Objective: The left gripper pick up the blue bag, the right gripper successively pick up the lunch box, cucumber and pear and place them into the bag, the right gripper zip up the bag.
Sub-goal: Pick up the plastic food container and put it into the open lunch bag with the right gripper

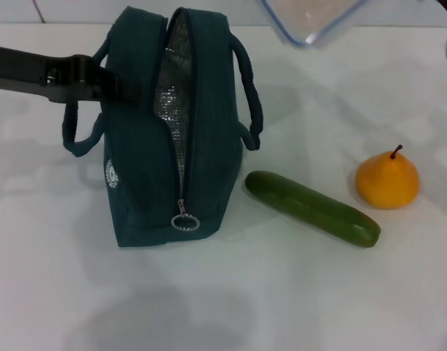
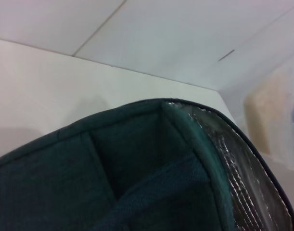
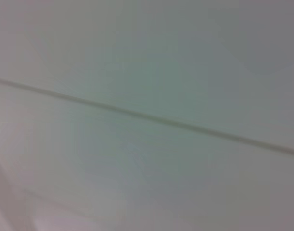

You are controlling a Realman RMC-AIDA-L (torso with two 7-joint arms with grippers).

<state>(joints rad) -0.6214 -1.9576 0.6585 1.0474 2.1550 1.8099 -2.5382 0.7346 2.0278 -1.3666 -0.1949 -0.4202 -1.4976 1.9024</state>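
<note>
While the left tool [image 1: 99,79], apparently gripping a handle, steadies the dark teal fabric bag [image 1: 143,168] at centre-left, the clear blue-rimmed plastic lunch box [image 1: 311,18] at top should descend squarely over the gaping zip opening; right tool unseen.

The blue bag [image 1: 161,146] is stood on the table [image 1: 282,292], left of centre. To its right the cucumber [image 1: 312,208] is laid, with the pear [image 1: 387,180] farther right. The lunch box [image 1: 311,20] is seen raised behind them, right of the bag.
</note>
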